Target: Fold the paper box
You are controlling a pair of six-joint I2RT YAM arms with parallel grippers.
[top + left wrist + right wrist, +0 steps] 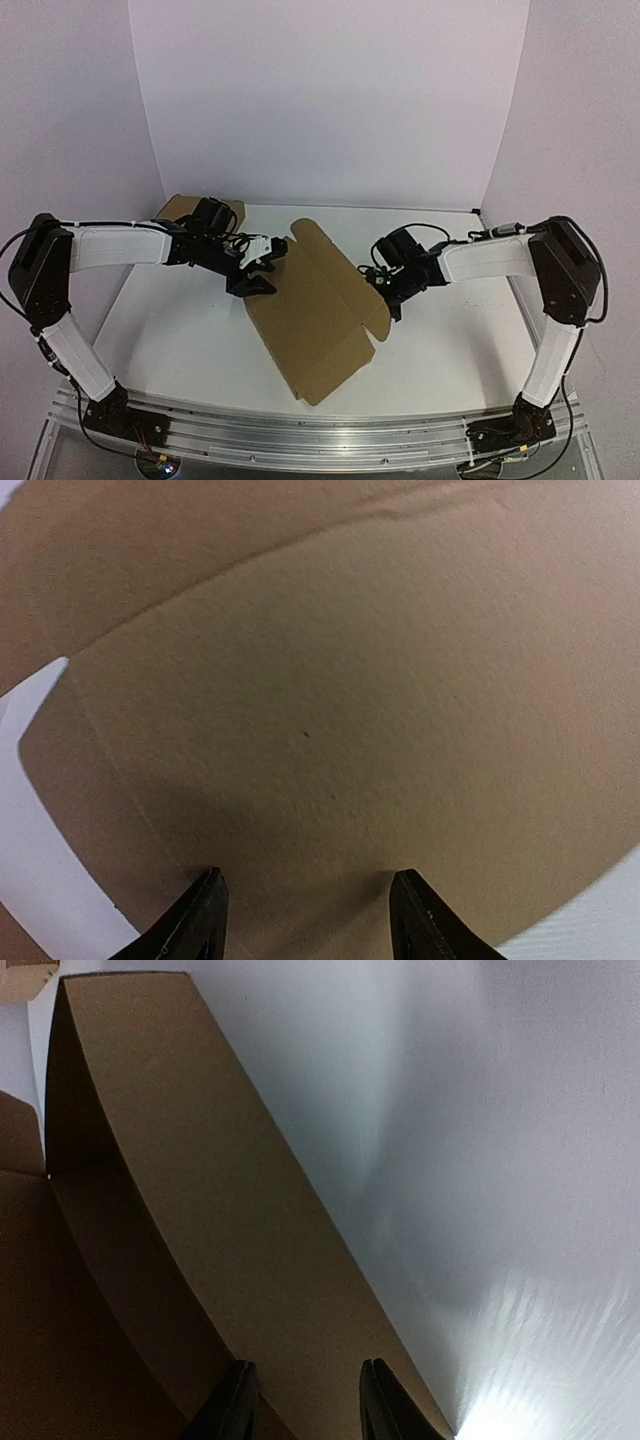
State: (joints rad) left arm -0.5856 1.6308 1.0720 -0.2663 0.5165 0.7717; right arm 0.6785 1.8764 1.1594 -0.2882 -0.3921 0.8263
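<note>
Lying diagonally at mid-counter (180, 340), the paper box (315, 320) is partly unfolded, its right side flap (200, 1220) raised. Left gripper (262, 268), jaws half apart, meets the far-left panel, clamping nothing. Right gripper (388, 303), jaws narrowly apart, sits at the raised flap; it grips nothing.

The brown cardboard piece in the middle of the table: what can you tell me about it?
The paper box is a plain brown cardboard cut-out, partly folded, lying diagonally on the white table. It has creases, notches and round-cornered flaps, and the long flap on its right side stands up. The left gripper sits at its left edge and the right gripper at the raised flap, fingers apart. Neither pinches it.
</note>
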